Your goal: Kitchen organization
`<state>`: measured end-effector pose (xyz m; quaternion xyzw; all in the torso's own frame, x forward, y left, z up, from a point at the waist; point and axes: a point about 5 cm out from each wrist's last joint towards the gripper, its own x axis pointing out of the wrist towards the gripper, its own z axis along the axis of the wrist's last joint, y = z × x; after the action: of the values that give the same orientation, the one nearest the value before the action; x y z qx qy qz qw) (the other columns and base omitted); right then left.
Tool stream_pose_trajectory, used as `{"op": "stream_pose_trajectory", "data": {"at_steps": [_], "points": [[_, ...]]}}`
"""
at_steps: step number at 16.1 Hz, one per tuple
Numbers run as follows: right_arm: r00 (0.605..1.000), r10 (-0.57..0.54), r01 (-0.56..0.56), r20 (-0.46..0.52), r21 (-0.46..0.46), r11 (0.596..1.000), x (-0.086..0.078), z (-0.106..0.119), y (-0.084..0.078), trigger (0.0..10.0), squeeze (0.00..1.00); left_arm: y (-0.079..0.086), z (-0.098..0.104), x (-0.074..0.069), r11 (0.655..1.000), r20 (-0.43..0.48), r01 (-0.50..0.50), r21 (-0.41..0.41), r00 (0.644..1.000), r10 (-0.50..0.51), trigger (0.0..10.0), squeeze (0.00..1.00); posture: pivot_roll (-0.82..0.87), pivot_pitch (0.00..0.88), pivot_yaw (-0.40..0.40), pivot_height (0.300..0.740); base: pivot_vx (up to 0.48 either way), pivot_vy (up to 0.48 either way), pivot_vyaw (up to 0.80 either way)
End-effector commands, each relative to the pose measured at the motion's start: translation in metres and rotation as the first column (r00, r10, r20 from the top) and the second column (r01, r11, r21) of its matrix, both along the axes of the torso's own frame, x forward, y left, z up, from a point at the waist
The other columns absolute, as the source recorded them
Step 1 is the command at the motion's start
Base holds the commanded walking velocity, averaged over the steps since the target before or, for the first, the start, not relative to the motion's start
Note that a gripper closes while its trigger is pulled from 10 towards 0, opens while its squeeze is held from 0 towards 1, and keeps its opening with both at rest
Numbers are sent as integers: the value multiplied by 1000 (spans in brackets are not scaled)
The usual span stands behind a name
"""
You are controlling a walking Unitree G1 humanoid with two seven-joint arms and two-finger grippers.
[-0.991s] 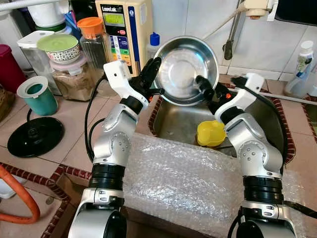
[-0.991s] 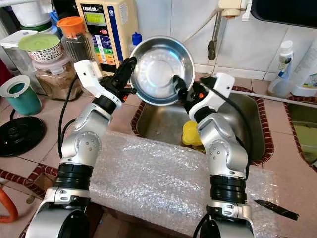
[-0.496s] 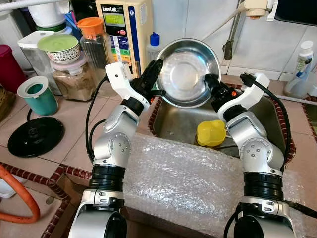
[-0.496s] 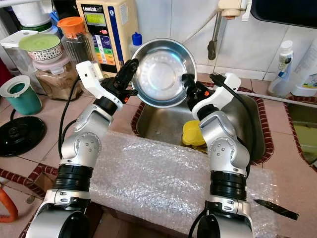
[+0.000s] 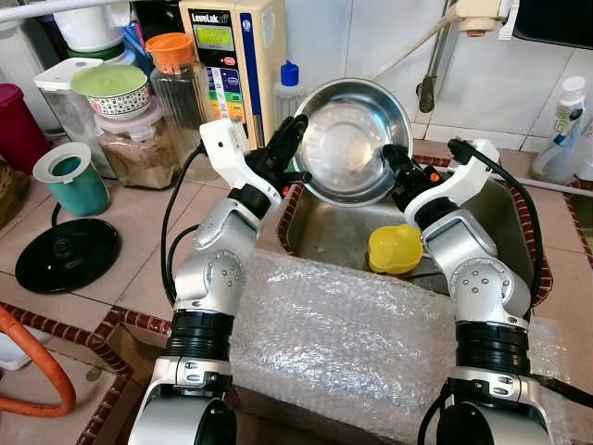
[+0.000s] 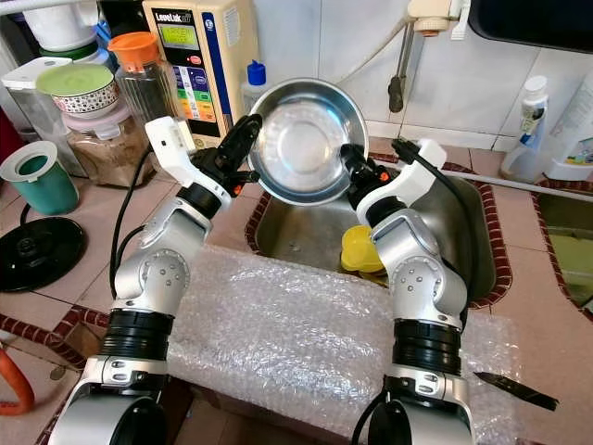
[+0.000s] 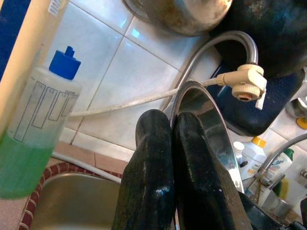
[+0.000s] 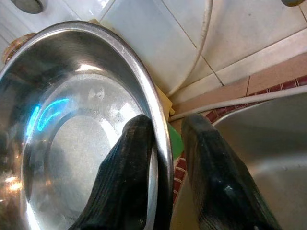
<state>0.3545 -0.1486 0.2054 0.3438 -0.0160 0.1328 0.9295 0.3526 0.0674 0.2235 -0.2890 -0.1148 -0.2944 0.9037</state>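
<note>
Steel bowl [image 5: 350,139] between both end effectors

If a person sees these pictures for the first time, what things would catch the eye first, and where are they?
The eye goes first to the shiny steel bowl, held tilted above the sink with its inside facing the camera; the left gripper is clamped on its left rim and the right gripper straddles its right rim. Next comes the yellow cup in the sink below the bowl. A sheet of bubble wrap covers the counter edge between the two arms.
</note>
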Motion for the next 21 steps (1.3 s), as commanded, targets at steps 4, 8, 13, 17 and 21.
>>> {"op": "stream_pose_trajectory", "data": {"at_steps": [4,8,13,17,21], "points": [[997,-66,68,-47,41,997,-1,-4,-9,0,0,-5,0,-5,999,16,37,18,999,-37,0,0,-21,0,84,740,0,0,0],[986,-131,139,-99,82,987,-1,-11,-17,0,0,-7,-9,-5,998,-21,38,42,999,-37,0,0,-17,0,89,740,0,0,0],[984,-140,150,-114,92,984,1,-13,-16,0,0,-9,-14,-6,998,-61,61,35,996,-59,10000,1000,-3,0,85,740,0,0,0],[976,-186,196,-113,91,976,1,-11,-18,0,0,-7,-23,-7,996,-82,55,66,995,-49,10000,1000,-2,0,92,740,0,0,0],[929,-354,352,-104,-43,935,5,-14,-35,0,0,-8,-37,-12,982,-103,78,169,993,-62,10000,1000,12,0,113,740,0,0,0]]}}
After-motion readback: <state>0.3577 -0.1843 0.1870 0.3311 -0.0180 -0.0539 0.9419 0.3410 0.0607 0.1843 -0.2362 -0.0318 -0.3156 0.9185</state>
